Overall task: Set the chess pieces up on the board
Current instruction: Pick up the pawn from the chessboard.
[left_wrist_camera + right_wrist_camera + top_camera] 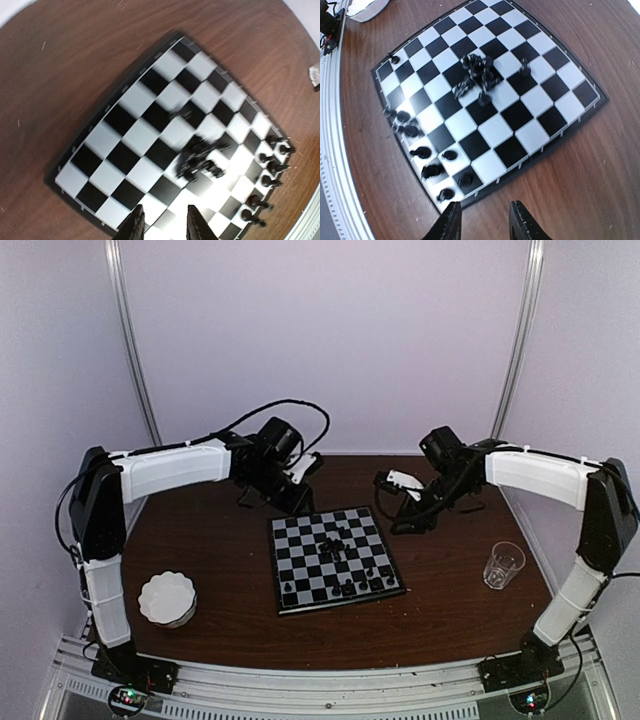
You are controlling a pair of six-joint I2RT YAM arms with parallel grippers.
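The board (296, 541) lies flat at the middle of the brown table. A heap of black chess pieces (335, 543) sits near its centre, and several more stand along its near edge (352, 586). My left gripper (288, 494) hovers at the board's far left corner. In its wrist view it (165, 224) is open and holds nothing, over the board's edge squares (125, 180), with the heap (200, 157) ahead. My right gripper (408, 518) hangs off the board's far right corner. It (485, 219) is open and holds nothing, above bare wood beside the board (530, 135) and the edge pieces (422, 152).
A white scalloped dish (167, 598) sits at the near left of the table. A clear glass (503, 564) stands at the right. A metal rail (330, 680) runs along the table's near edge. Pale walls close in behind and at both sides.
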